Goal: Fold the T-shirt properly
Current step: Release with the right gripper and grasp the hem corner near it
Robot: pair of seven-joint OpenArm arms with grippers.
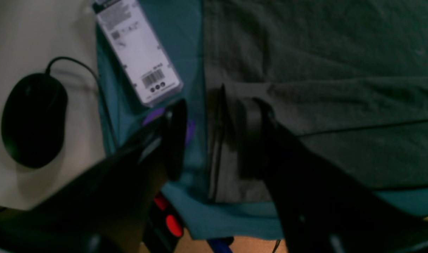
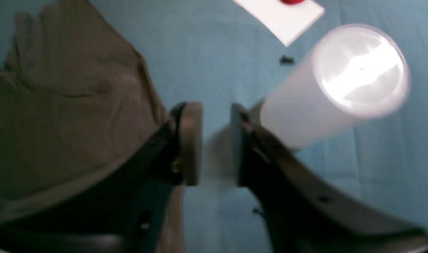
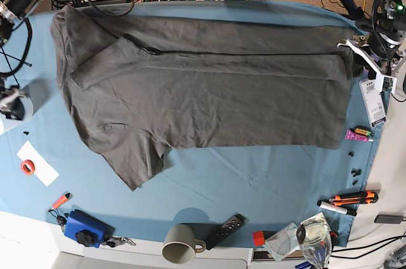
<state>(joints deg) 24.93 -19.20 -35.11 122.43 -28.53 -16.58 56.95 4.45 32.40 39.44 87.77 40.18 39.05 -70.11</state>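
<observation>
The dark grey T-shirt (image 3: 203,91) lies spread across the blue table cloth (image 3: 254,180), with one sleeve pointing toward the front left. Its upper edge is folded over along the back. My left gripper (image 1: 212,140) is open at the shirt's right edge (image 1: 305,105). One finger is over the blue cloth and the other over the fabric, with the hem between them. In the base view it sits at the far right (image 3: 351,47). My right gripper (image 2: 215,144) is open and empty over bare blue cloth. The shirt's sleeve (image 2: 59,105) is just beside it.
A white cylinder (image 2: 340,88) stands close to the right gripper, with white paper (image 3: 35,164) and a red tape ring nearby. A white barcode tag (image 1: 136,49) and a black mouse (image 1: 34,119) lie by the left gripper. A mug (image 3: 179,249), a remote (image 3: 227,229), a blue box (image 3: 82,228) and markers (image 3: 346,199) line the front edge.
</observation>
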